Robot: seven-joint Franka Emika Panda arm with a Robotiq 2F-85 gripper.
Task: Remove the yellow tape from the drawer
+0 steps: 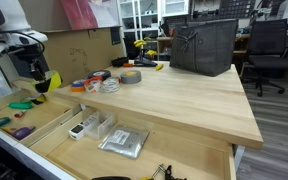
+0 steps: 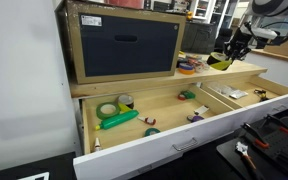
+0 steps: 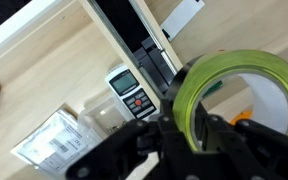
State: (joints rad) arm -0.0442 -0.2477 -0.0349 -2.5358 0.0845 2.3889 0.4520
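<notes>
My gripper [image 1: 36, 68] is shut on the yellow tape [image 1: 52, 81], a yellow-green roll held tilted between the fingers. It hangs in the air above the open light-wood drawer [image 1: 59, 135], near the tabletop's edge. In an exterior view the gripper [image 2: 234, 47] holds the tape [image 2: 219, 62] over the table corner, above the drawer [image 2: 174, 148] with its white front. In the wrist view the fingers [image 3: 189, 128] clamp the tape's [image 3: 239, 62] rim, with the drawer floor [image 3: 44, 80] below. The black stripes show in the exterior views.
Grey and orange tape rolls [image 1: 124, 76] and a black bin [image 1: 204, 45] sit on the tabletop. A cardboard box [image 2: 124, 45] stands on it too. The drawer holds a tape roll [image 2: 108, 109], green items [image 2: 120, 119], a handheld meter [image 3: 131, 92] and a plastic bag [image 3: 54, 142].
</notes>
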